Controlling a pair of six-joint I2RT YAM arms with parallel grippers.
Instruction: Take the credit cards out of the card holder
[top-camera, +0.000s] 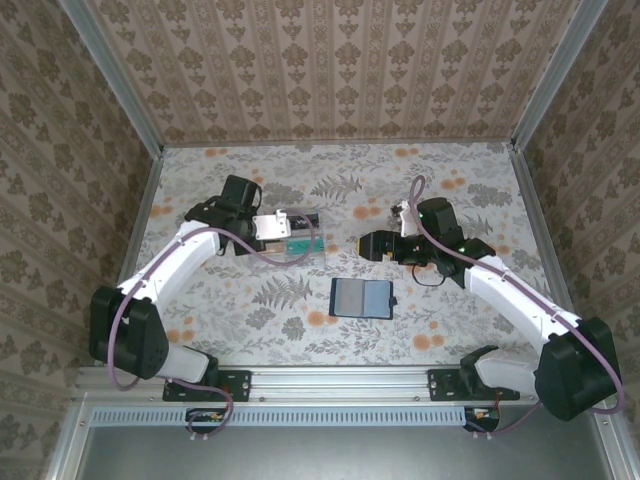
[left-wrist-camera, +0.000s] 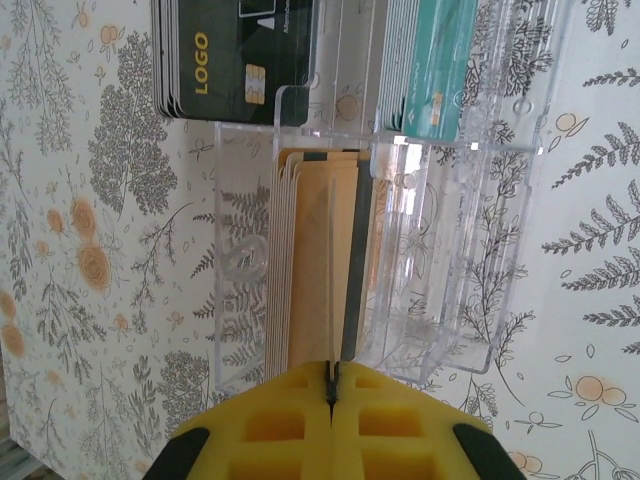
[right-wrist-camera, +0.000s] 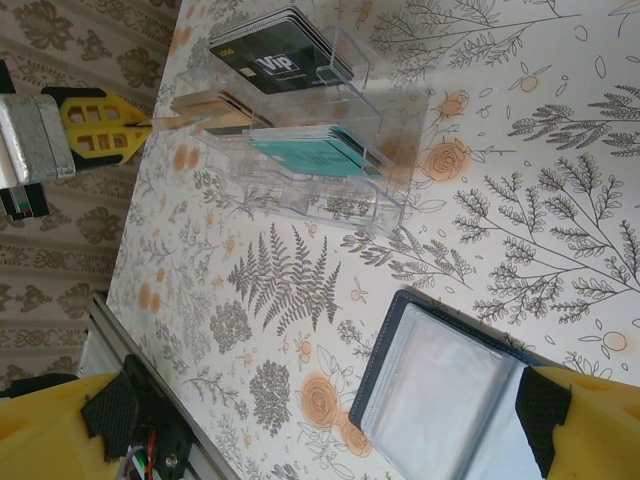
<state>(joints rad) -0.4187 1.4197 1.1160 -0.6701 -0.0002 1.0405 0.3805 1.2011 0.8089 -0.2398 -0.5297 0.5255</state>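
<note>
Pinching a tan card (left-wrist-camera: 331, 280) edge-on, the left claw (left-wrist-camera: 332, 378) has its fingers pressed together, with the card standing in the middle bay of the box (left-wrist-camera: 500, 250) left of centre on the table (top-camera: 450, 180). The right claw (top-camera: 364, 246) hangs spread wide and holds nothing. The holder (top-camera: 361, 298) lies open and flat near centre, just nearer than that claw and well apart from the left claw.

In the right wrist view the holder (right-wrist-camera: 440, 395) sits between the spread fingers. Its near part is cut off by the frame and one corner is covered by the right finger (right-wrist-camera: 575, 425). Its sleeves look greyish, and whether any card remains inside cannot be told. Cards within each stack cannot be counted, since they overlap. From above, the left claw's tip blends with the box.

Count:
- one holder
- one box
- two claws
- three stacks in the box: black stack (left-wrist-camera: 235, 60), tan stack (left-wrist-camera: 300, 260), teal stack (left-wrist-camera: 435, 60)
</note>
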